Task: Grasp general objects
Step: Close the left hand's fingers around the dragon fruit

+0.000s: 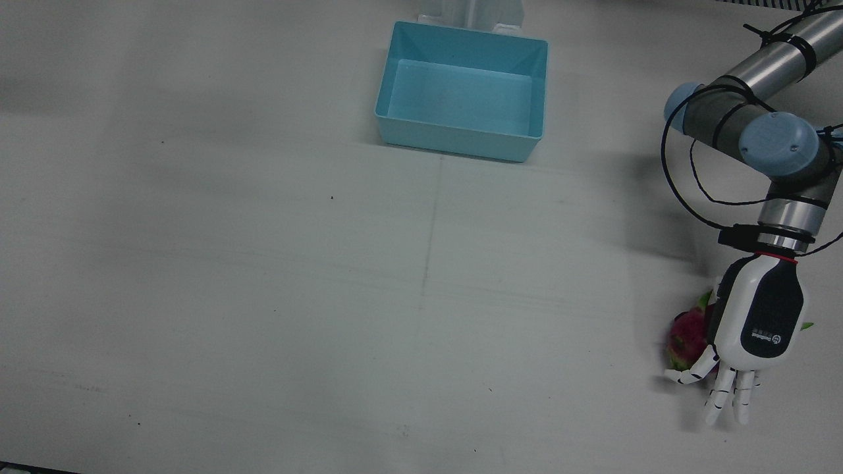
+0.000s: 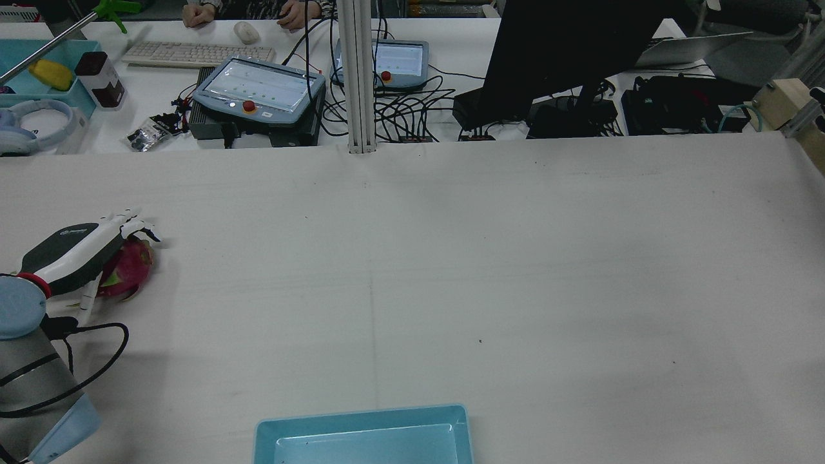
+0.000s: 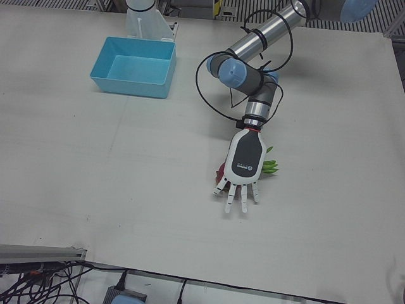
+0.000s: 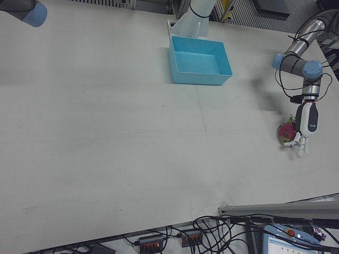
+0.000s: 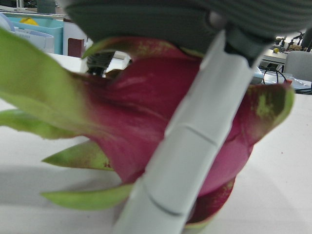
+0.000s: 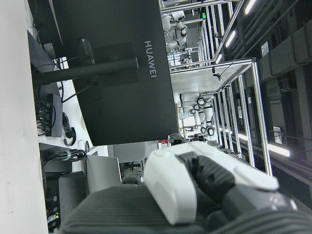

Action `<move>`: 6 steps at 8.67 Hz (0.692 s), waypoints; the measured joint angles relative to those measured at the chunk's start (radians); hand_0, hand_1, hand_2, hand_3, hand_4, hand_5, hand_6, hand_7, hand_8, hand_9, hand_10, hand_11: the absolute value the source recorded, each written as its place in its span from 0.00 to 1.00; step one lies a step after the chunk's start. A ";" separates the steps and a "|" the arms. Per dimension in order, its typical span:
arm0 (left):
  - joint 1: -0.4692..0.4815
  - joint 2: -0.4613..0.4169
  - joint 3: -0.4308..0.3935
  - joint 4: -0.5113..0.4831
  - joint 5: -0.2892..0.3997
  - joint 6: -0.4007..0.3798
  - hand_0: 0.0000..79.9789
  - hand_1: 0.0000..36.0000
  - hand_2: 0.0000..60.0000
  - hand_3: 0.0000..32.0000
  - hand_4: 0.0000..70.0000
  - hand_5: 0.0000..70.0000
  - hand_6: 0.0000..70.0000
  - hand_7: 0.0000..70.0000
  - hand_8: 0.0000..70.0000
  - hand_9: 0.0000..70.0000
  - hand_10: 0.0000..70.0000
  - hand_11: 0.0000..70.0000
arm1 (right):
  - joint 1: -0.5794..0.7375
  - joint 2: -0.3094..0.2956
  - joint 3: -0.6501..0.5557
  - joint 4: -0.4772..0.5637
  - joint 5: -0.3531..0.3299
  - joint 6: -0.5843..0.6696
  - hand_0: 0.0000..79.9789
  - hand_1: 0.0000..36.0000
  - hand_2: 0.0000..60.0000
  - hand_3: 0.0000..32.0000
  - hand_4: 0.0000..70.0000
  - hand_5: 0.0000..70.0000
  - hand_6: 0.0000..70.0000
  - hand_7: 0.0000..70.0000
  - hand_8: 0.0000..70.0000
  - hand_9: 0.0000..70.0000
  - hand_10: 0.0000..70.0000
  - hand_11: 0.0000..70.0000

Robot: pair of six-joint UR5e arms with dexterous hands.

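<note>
A pink dragon fruit with green scales lies on the white table near the robot's left edge. My left hand lies palm down over it, fingers apart and partly bent around the fruit. In the rear view the hand covers the fruit from above. In the left hand view the fruit fills the frame, with one white finger crossing in front of it. My right hand shows only in its own view, partly; nothing is seen in it.
An empty light-blue bin stands at the table's middle on the robot's side, also in the left-front view. Beyond the table's far edge are a dark monitor, teach pendants and cables.
</note>
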 measured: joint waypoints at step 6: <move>0.006 -0.016 -0.003 0.021 -0.049 0.003 1.00 0.92 0.35 0.00 0.29 1.00 0.44 1.00 0.43 0.61 0.50 0.75 | 0.000 0.000 0.000 0.000 0.000 0.000 0.00 0.00 0.00 0.00 0.00 0.00 0.00 0.00 0.00 0.00 0.00 0.00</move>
